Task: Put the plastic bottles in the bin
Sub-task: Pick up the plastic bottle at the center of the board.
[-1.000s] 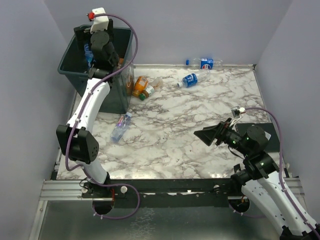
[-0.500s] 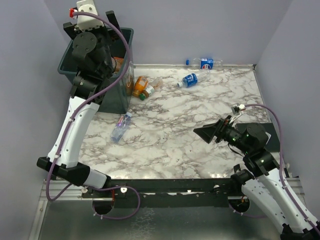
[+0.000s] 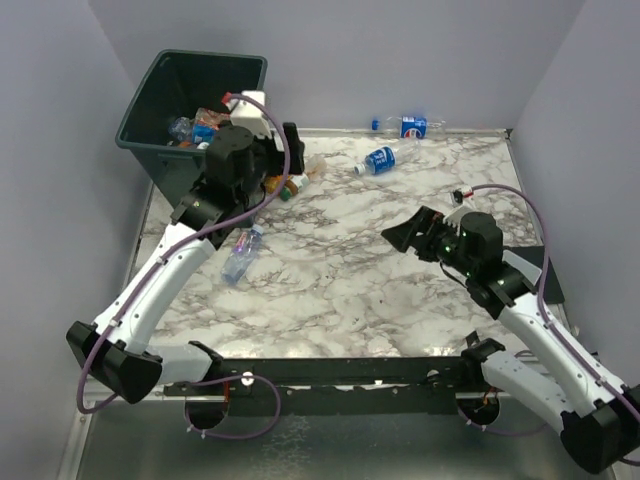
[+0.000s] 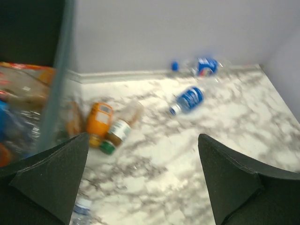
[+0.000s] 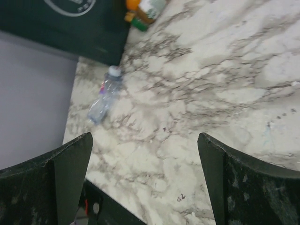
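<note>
The dark green bin (image 3: 150,125) stands at the far left with several plastic bottles (image 3: 195,125) inside. My left gripper (image 3: 290,150) hangs open and empty just right of the bin, above two orange-tinted bottles (image 3: 285,183) lying against its side; the left wrist view shows them as an orange one (image 4: 99,122) and a green-capped one (image 4: 119,133). A clear bottle (image 3: 241,254) lies left of centre. Two blue-labelled bottles lie at the back, one (image 3: 378,160) on the marble and one (image 3: 410,127) by the wall. My right gripper (image 3: 400,237) is open and empty over the table's middle right.
Purple walls close the marble table (image 3: 340,270) on three sides. The bin's wall (image 4: 58,79) fills the left of the left wrist view. A black rail (image 3: 330,372) runs along the near edge. In the right wrist view the clear bottle (image 5: 104,101) lies near the bin's logo face (image 5: 70,23).
My left arm has swung out from above the bin and down to the right, over the orange bottles. The right arm has reached forward and a little up the table.
</note>
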You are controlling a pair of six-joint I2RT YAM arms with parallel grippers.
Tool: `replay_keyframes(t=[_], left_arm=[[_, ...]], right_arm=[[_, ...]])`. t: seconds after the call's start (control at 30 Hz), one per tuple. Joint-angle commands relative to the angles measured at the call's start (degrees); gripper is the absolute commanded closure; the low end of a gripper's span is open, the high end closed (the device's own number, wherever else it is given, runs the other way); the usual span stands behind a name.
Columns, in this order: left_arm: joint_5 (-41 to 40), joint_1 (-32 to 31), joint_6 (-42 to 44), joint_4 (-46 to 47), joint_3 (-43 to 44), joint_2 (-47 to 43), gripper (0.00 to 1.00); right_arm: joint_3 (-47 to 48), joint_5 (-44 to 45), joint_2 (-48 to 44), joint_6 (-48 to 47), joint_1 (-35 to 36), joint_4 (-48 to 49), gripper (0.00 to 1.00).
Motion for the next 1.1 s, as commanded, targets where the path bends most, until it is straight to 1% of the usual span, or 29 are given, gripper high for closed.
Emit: replay_keyframes(t=[0.0, 0.07, 0.13, 0.3, 0.33, 0.43, 0.53, 0.6, 0.67, 0.77, 0.93, 1.07], left_arm=[[11.6, -6.3, -2.0, 1.7, -9.1, -5.4, 0.01], [12.5, -9.4, -1.5, 4.1, -14.2, -7.2, 0.01], [14.0, -11.2, -1.7, 6.3, -18.7, -8.9, 0.01], [14.9, -12.6, -4.4, 12.7, -29.9, -14.3, 0.01], [14.7, -12.6, -4.7, 14.0, -32.0, -15.5, 0.01], [13.6, -12.7, -5.8, 17.9, -37.3, -18.8, 0.01], [12.8, -12.8, -7.0, 21.7, -41.3, -20.8, 0.01], [12.1, -12.8, -7.6, 23.4, -43.3, -21.5, 0.01], [11.9, -12.8, -8.4, 24.9, -44.9, -22.0, 0.01], [13.0, -12.8, -9.5, 25.7, -45.7, -22.0, 0.01], [14.7, -12.8, -10.0, 26.0, -46.3, -21.4, 0.01], [15.6, -12.8, -10.6, 26.0, -46.0, -20.1, 0.01]], right_arm=[[1.3, 16.0, 6.2, 4.4, 0.2, 2.4, 0.03], [2.0, 19.6, 10.6, 6.6, 0.1, 6.2, 0.02], [4.3, 21.5, 16.2, 8.6, -0.9, 8.9, 0.01], [15.0, 27.7, 31.7, 7.8, -5.4, 12.1, 0.01], [17.3, 28.6, 33.5, 7.5, -6.6, 12.3, 0.00], [23.5, 27.5, 43.6, 8.3, -12.0, 12.5, 0.00], [31.9, 27.9, 53.0, 8.0, -14.4, 9.1, 0.01], [37.9, 28.5, 58.9, 8.1, -15.3, 5.7, 0.01], [42.9, 27.0, 63.6, 10.0, -16.4, 4.8, 0.01], [47.1, 24.6, 68.6, 13.4, -17.5, 5.7, 0.01], [53.5, 22.6, 75.3, 15.3, -17.6, 7.8, 0.01], [62.3, 21.7, 82.4, 15.9, -17.6, 3.2, 0.02]])
